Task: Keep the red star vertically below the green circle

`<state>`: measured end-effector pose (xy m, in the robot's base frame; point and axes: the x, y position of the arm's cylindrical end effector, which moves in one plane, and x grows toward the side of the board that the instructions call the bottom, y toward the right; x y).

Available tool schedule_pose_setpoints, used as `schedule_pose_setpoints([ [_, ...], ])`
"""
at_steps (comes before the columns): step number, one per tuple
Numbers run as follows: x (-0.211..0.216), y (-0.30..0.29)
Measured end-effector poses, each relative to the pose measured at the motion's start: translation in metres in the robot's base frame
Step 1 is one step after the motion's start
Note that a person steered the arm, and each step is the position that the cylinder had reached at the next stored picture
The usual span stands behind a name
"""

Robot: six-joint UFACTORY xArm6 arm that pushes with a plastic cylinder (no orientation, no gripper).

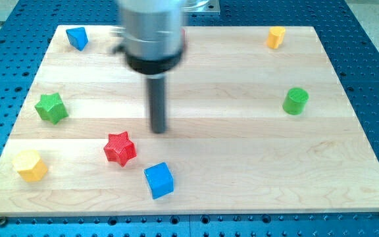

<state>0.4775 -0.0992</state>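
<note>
The red star (120,148) lies on the wooden board (242,164) at the lower left. The green circle (296,101), a short cylinder, stands far to the right and higher in the view. My tip (158,130) is the lower end of the dark rod, just up and to the right of the red star, with a small gap between them. The tip is far left of the green circle.
A blue cube (159,180) lies just below and right of the red star. A green star (51,108) and a yellow block (30,164) are at the left. A blue block (77,37) is at the top left, a yellow block (276,37) at the top right.
</note>
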Motion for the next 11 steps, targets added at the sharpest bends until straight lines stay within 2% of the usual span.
schedule_pose_setpoints([
  [1,0.037,-0.042],
  [2,0.038,-0.026],
  [3,0.065,-0.061],
  [5,0.010,0.163],
  [6,0.018,0.168],
  [7,0.046,0.206],
  [8,0.054,0.249],
  [9,0.035,0.182],
  [10,0.074,0.168],
  [11,0.087,0.258],
])
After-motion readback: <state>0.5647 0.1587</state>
